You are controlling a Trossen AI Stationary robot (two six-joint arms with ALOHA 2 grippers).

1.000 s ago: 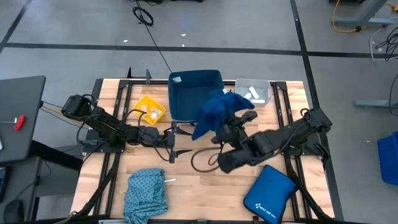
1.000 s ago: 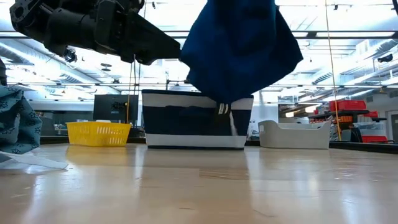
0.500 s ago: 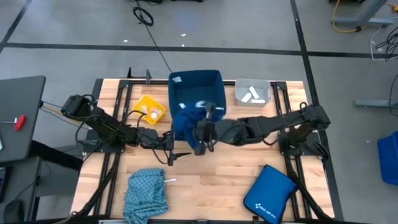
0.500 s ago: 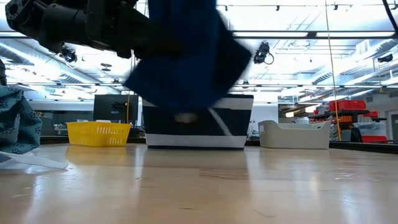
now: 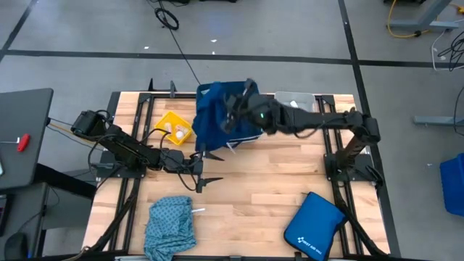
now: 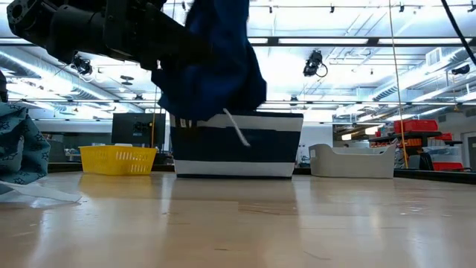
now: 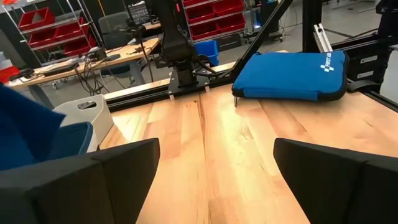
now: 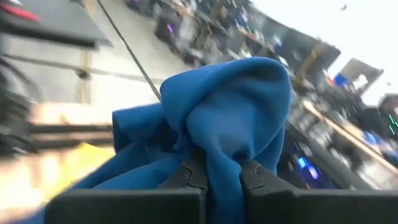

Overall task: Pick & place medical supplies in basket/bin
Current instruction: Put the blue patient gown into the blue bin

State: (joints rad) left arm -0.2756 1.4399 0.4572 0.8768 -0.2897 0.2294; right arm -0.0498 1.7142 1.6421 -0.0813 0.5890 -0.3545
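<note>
Fingers of the right gripper (image 8: pixel 214 177) are being pressed together on the blue cloth (image 5: pixel 215 116), which is hanging straight below over the navy tub (image 5: pixel 246 91). The left gripper (image 5: pixel 199 179) is being kept spread, empty, beside.

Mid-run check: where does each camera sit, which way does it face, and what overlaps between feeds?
High: overhead, straight down; both arms, right tool holding the dark blue cloth over the navy tub.
Low: tabletop level, facing the room; cloth hanging before the tub.
Left wrist: on the left arm, across the table to the royal-blue pouch; own open fingers.
Right wrist: on the right arm; fingers pinching cloth.
Shared: the cloth, in high, low, right wrist.
</note>
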